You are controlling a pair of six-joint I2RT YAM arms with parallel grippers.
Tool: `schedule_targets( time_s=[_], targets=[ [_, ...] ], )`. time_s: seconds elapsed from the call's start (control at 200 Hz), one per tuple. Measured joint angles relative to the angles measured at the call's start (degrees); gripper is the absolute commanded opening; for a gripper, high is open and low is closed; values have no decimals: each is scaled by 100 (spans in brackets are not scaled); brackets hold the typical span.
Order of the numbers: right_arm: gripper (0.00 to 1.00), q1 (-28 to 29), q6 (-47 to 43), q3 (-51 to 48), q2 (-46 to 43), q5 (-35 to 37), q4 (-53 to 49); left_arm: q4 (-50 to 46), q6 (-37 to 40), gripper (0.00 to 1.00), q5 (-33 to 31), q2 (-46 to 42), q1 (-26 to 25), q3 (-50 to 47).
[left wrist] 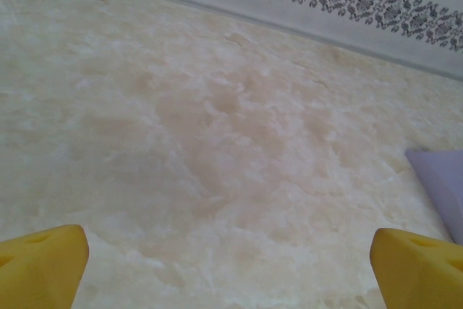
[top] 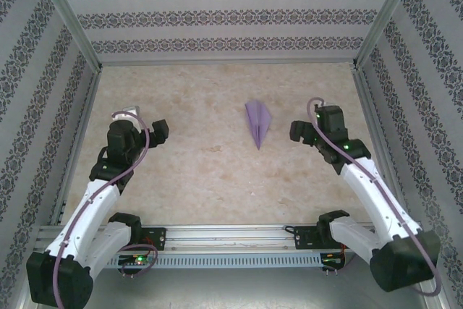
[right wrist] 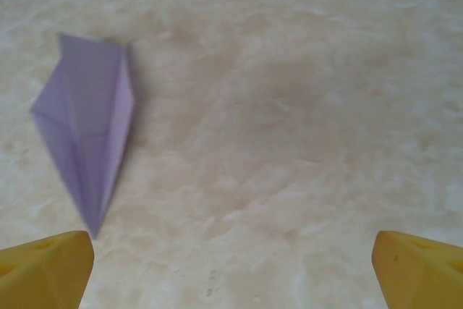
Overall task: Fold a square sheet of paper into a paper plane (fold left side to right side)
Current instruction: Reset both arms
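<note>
Your left gripper (top: 158, 132) hangs over the left side of the table (top: 195, 179) with its jaws spread wide and nothing between them. In the left wrist view the same gripper (left wrist: 231, 273) shows its two yellow fingertips (left wrist: 40, 265) at opposite bottom corners, with bare marbled tabletop between them.

Your right gripper (top: 299, 134) hangs over the right side, also spread wide and holding nothing. In the right wrist view, this gripper (right wrist: 231, 269) shows its yellow fingertips (right wrist: 43, 269) far apart at the bottom corners.

You'll find the paper plane (top: 258, 122) lying flat on the table, a little right of centre. It sits between the two grippers, nearer the right one and touching neither. It is a slim lilac dart with its sharp tip towards the near edge and its broad end towards the far wall. The right wrist view shows the plane's (right wrist: 87, 135) centre crease and folded flaps, and its tip ends close to one yellow fingertip. A lilac corner of the plane (left wrist: 441, 186) reaches into the left wrist view at the right edge.
</note>
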Motion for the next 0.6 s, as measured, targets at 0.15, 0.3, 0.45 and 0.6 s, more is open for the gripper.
schedule_targets(
  time_s=[0.15, 0.3, 0.45, 0.6],
  targets=[
    [98, -409, -83, -702, -492, 181, 522, 4, 76, 100, -138, 52, 33, 11],
    [98, -485, -293, -1421, -813, 476, 1342, 4, 177, 100, -284, 173, 44, 11],
    [98, -608, -575, -2050, -835, 739, 2267, 7, 286, 100, -411, 264, 74, 9],
    [98, -721, -909, -2450, -352, 813, 3176, 13, 376, 100, -461, 435, 114, 2]
  ],
)
